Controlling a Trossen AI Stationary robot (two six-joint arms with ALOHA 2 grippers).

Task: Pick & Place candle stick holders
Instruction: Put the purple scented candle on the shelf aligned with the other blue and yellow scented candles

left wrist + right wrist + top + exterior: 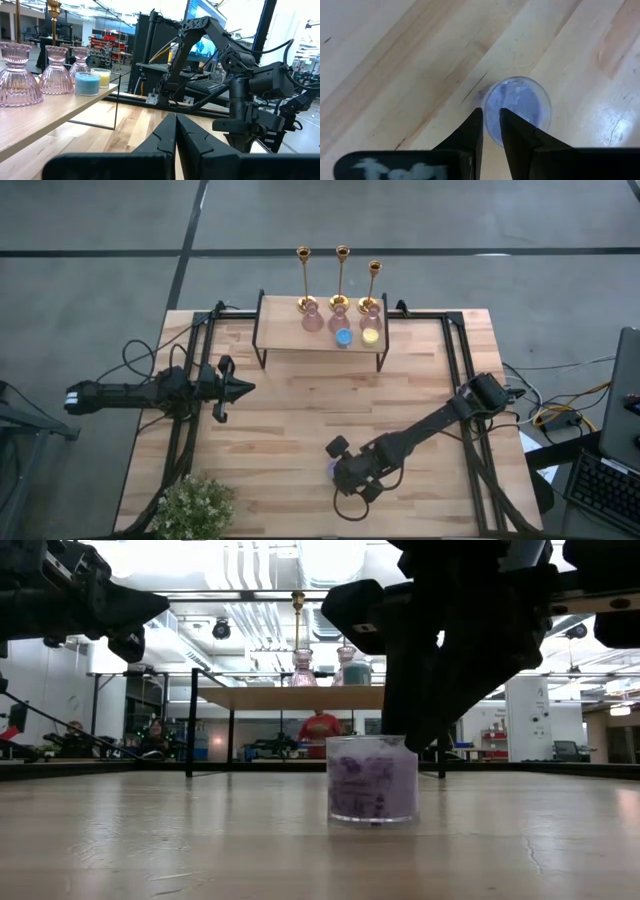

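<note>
Three gold candle stick holders, with three pink ribbed glass holders in front of them, stand in a row on a raised wooden shelf at the table's far side. Beside them sit a blue candle and a yellow candle. A purple candle in a clear glass stands on the table near the front. My right gripper slants down onto its rim, fingers a narrow gap apart. My left gripper hovers level over the table's left, shut and empty. My right gripper comes at the purple candle's glass from above, slanting down. One finger stands outside the rim and the other over the wax inside. Whether they touch the glass I cannot tell. The glass stands upright on the table.
A potted green plant sits at the near left corner. Black frame rails run along the table's left and right sides. The shelf's black legs stand on the far half. Bare wood lies between the arms.
</note>
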